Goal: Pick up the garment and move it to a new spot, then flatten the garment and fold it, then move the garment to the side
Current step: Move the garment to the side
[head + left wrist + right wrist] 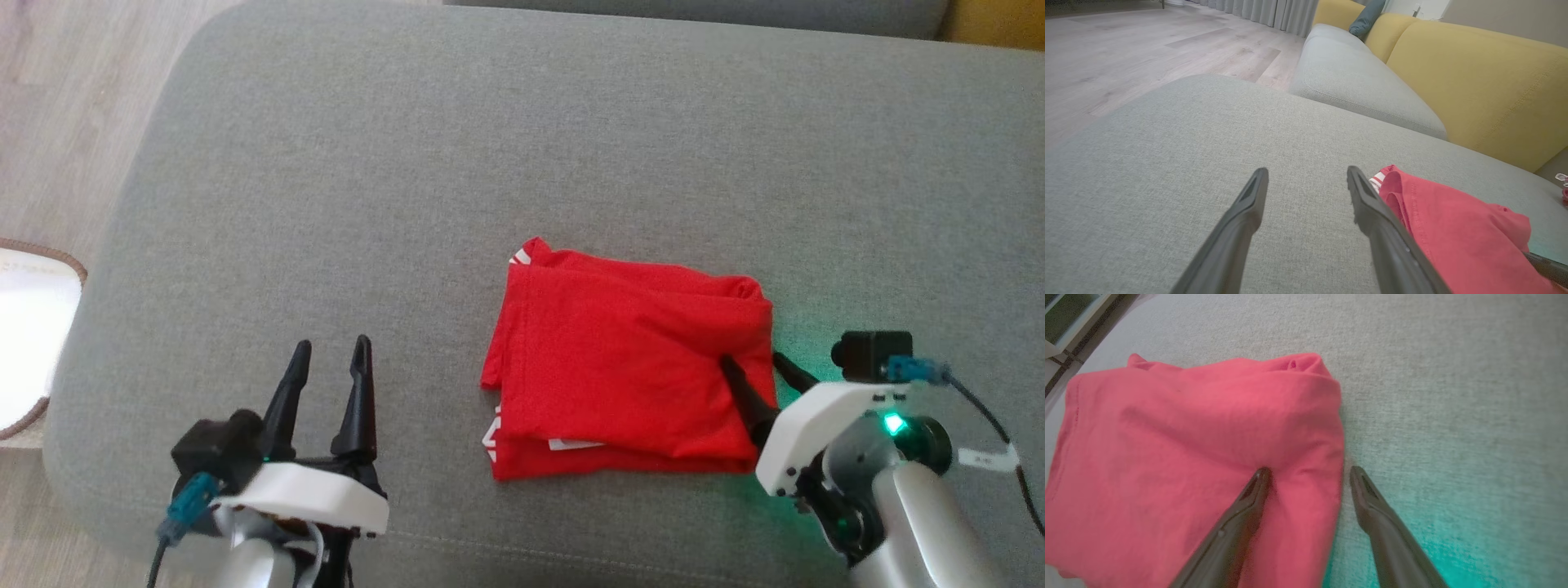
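One right claw point(1309, 469) finger point(1249, 498) on garment point(620, 367) edge | other apparently on cushion point(408, 163)

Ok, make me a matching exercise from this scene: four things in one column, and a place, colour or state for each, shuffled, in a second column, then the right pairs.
Column one:
1. red garment
2. left gripper
3. right gripper
4. sofa backrest

Column two:
A. yellow
B. folded, lying on the grey seat cushion
C. open, one finger on the garment, the other on the cushion beside it
D. open over bare cushion, apart from the garment

Pairs: 1-B, 2-D, 3-C, 4-A
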